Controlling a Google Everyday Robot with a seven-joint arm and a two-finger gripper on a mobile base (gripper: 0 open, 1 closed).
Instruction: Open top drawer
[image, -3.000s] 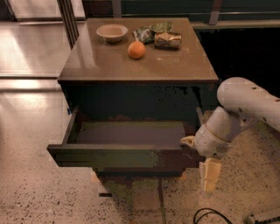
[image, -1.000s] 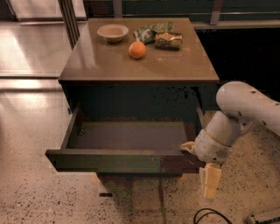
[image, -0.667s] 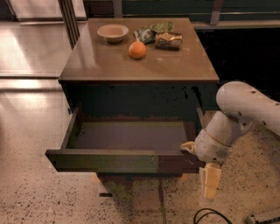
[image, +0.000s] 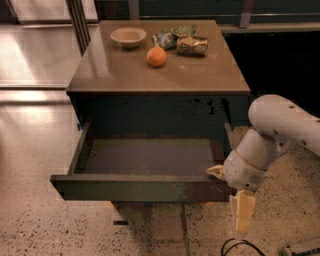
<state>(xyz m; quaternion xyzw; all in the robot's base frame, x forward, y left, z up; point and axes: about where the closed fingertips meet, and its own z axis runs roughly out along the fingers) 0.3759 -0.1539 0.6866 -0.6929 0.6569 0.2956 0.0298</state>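
The top drawer (image: 140, 186) of the brown cabinet stands pulled far out. Its dark front has worn greenish patches, and its wide shallow brown tray (image: 147, 156) is empty. My gripper (image: 233, 192) sits at the right end of the drawer front, on the end of the white arm (image: 280, 125) that comes in from the right. A pale part of it touches the front's right top corner. Another pale part hangs down below the drawer.
On the cabinet top (image: 200, 75) are a small bowl (image: 128, 36), an orange (image: 156, 56), a crumpled green bag (image: 169, 37) and a can lying on its side (image: 192, 45). Speckled floor lies in front. A black cable (image: 240, 247) lies on the floor under the arm.
Over the three seconds the drawer front came slightly further out and the gripper moved a little toward the camera with it. In the last second both still moved slightly toward the camera.
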